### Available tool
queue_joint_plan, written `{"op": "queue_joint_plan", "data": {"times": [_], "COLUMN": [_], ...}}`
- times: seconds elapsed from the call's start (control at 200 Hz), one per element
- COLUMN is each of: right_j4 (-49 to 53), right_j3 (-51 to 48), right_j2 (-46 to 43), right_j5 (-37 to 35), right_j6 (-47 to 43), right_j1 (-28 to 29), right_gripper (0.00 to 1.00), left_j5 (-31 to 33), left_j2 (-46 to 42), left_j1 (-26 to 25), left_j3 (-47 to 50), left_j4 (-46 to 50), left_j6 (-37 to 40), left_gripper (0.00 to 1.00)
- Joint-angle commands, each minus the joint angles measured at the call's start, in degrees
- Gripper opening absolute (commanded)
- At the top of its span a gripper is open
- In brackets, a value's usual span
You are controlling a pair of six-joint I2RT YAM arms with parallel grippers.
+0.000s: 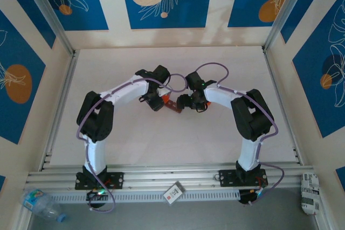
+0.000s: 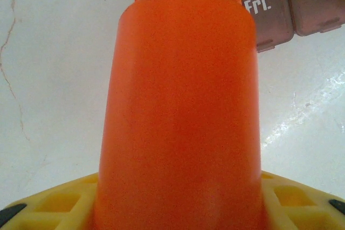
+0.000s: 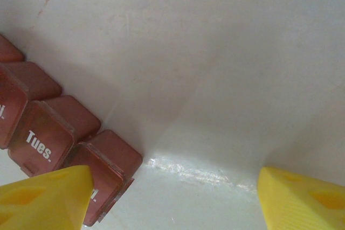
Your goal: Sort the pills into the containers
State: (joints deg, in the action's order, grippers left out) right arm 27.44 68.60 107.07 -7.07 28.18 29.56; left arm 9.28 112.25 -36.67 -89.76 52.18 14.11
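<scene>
An orange bottle [image 2: 183,106] stands in my left gripper [image 2: 178,200], which is shut on it between yellow fingers [image 2: 48,203]; its open mouth points toward the containers [image 2: 291,4]. The containers are a reddish-brown strip with lids marked "Fri." and "Tues.", and they lie at the table's middle [image 1: 171,106] between both grippers. My right gripper [image 3: 175,203] is open just beside the strip [image 3: 46,133]. Its left finger [image 3: 46,197] overlaps the end compartment, and bare table lies between the fingers. The pills are hidden.
The white table [image 1: 172,144] is walled on three sides. An aluminium rail [image 1: 172,179] runs along the near edge. Below it lie a plastic water bottle [image 1: 40,202], a small card [image 1: 173,193] and a printed packet [image 1: 309,191].
</scene>
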Motion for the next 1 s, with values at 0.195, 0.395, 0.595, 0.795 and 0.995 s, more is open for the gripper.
{"op": "queue_joint_plan", "data": {"times": [0.195, 0.395, 0.595, 0.795, 0.995], "right_j4": [0.68, 0.85, 0.60, 0.67, 0.68], "right_j3": [-1.14, -1.10, -1.32, -1.28, -1.28], "right_j2": [1.79, 1.92, 2.01, 1.96, 2.07], "right_j5": [0.84, 0.83, 1.01, 0.92, 0.92], "right_j6": [0.62, 0.63, 0.73, 0.73, 0.73], "right_j1": [-0.03, -0.02, -0.03, -0.03, -0.10], "right_gripper": [0.80, 0.81, 0.80, 0.80, 0.80], "left_j5": [1.77, 2.67, 3.08, 3.15, 2.93], "left_j2": [1.73, 2.84, 3.46, 3.94, 4.05], "left_j1": [-0.86, -1.04, -1.21, -1.23, -1.23], "left_j3": [-3.49, -4.73, -5.14, -6.04, -7.30], "left_j4": [3.16, 4.54, 4.92, 5.72, 7.30], "left_j6": [1.52, 2.48, 2.69, 2.85, 3.29], "left_gripper": [0.00, 0.00, 0.00, 0.00, 0.00]}}
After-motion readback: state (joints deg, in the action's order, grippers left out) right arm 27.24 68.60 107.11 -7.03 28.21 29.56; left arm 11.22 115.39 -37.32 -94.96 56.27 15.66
